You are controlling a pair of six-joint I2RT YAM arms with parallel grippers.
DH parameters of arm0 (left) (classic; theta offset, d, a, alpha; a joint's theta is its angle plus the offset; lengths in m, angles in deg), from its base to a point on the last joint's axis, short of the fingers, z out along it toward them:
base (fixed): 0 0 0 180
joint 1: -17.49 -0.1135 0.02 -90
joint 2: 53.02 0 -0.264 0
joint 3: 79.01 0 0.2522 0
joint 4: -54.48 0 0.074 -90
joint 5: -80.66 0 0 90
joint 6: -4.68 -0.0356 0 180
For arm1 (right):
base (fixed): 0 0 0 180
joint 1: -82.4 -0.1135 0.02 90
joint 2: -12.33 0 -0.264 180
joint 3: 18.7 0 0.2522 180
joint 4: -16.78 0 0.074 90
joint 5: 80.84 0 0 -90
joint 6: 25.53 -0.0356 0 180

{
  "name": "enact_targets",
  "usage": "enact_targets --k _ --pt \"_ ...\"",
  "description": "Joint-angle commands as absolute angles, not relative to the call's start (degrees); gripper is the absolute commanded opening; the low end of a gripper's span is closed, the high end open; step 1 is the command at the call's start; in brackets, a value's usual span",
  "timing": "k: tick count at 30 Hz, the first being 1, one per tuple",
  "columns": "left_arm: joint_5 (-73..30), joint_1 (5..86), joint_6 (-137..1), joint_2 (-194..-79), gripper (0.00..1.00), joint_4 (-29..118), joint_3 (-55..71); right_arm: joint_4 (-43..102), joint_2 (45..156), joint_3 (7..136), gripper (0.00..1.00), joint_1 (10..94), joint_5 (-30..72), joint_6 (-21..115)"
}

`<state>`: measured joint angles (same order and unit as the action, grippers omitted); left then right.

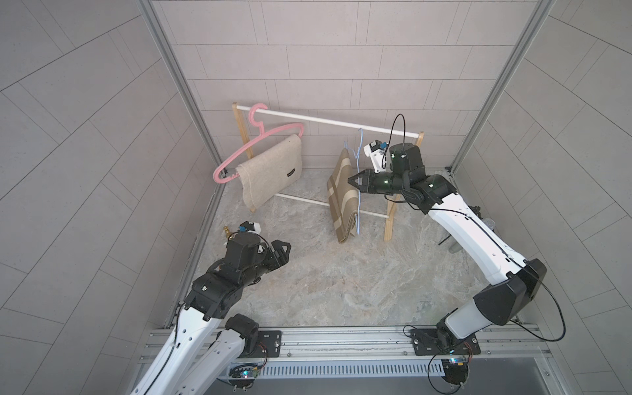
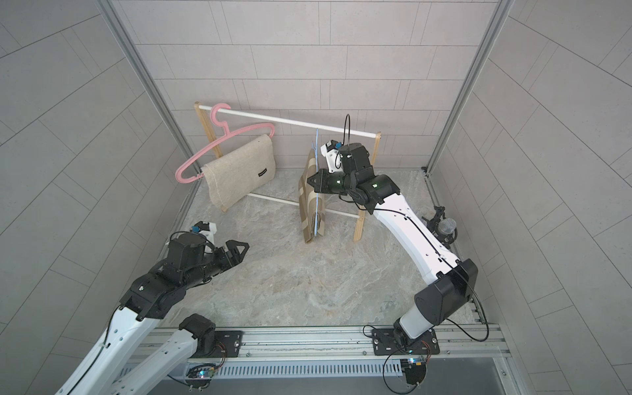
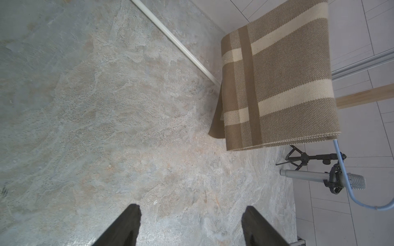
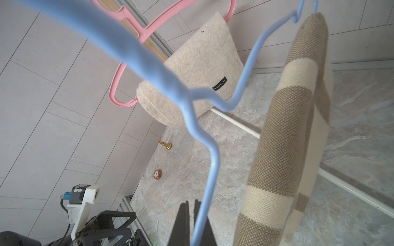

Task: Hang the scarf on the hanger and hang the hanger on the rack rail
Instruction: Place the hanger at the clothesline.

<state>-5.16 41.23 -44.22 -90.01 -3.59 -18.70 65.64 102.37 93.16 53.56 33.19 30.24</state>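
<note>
In both top views a wooden rack [image 1: 335, 122] stands along the 12 o'clock edge of the marble-patterned table [image 1: 325, 284]. The brown-and-cream plaid scarf [image 1: 340, 201] hangs folded over the blue wire hanger [image 4: 136, 48], whose hook is over the rack's white top rail, at about 12 o'clock from the table's middle. The scarf's folded end drops low towards the tabletop; whether it touches cannot be told.

The right gripper [image 1: 352, 180] reaches in from 3 o'clock at mid-height of the hanger, its tip just beside the scarf. In the right wrist view its jaws are pressed together with the blue wire running down into them, so the claw is closed on the hanger.

The left gripper [image 1: 285, 251] hovers over the table at about 9 o'clock, well apart from the scarf. Its jaws stand wide apart with bare tabletop between them, holding nothing.

At 11 o'clock a pink plastic hanger [image 4: 112, 92] on the same rail carries a beige scarf [image 1: 273, 167]. A gold chess pawn [image 4: 165, 144] and a small orange disc marked 5 [image 4: 157, 174] lie near the 9 o'clock edge. A microphone [image 3: 354, 181] sits at 3 o'clock.
</note>
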Motion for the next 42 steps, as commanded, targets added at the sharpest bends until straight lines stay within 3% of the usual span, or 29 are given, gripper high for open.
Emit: enact_targets --k 1,25,34,38,42 --pt "-5.3 41.0 -44.2 -90.4 0.77 -3.9 -19.4 59.0 102.7 95.9 0.00 54.0 32.3 28.8" --pt "-6.6 41.0 -44.4 -91.6 0.77 -2.2 -20.7 58.3 108.7 96.5 0.01 57.8 31.6 27.5" --pt "-5.8 41.0 -45.7 -92.4 0.83 -2.3 -19.0 64.1 102.5 95.0 0.48 57.8 27.8 33.1" --pt "-5.3 41.0 -46.4 -92.7 0.84 -2.3 -18.0 67.3 97.5 92.0 0.63 57.7 25.2 35.7" --pt "-4.0 41.0 -47.1 -92.6 0.86 -2.4 -17.2 69.4 90.6 86.4 0.70 57.6 23.8 39.3"
